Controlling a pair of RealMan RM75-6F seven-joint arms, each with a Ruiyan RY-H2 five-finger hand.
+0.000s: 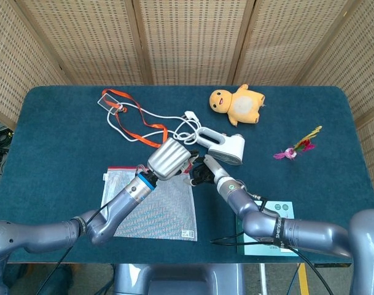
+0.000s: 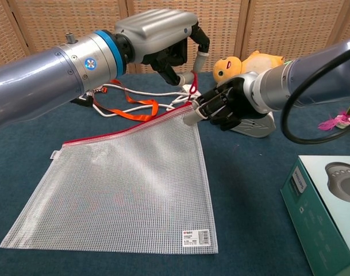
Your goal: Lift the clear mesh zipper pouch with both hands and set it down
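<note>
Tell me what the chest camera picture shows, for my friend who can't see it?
Two robot hands meet at the raised top corner of a clear mesh zipper pouch on a blue table: the left hand above, the right hand beside. Behind lie an orange lanyard and a yellow plush toy.

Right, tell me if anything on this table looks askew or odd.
One thing: the mesh pouch does not lie flat. Its top right corner is raised off the table, where the left hand and right hand meet at the red zipper edge. The white cable and orange lanyard lie tangled behind.
</note>
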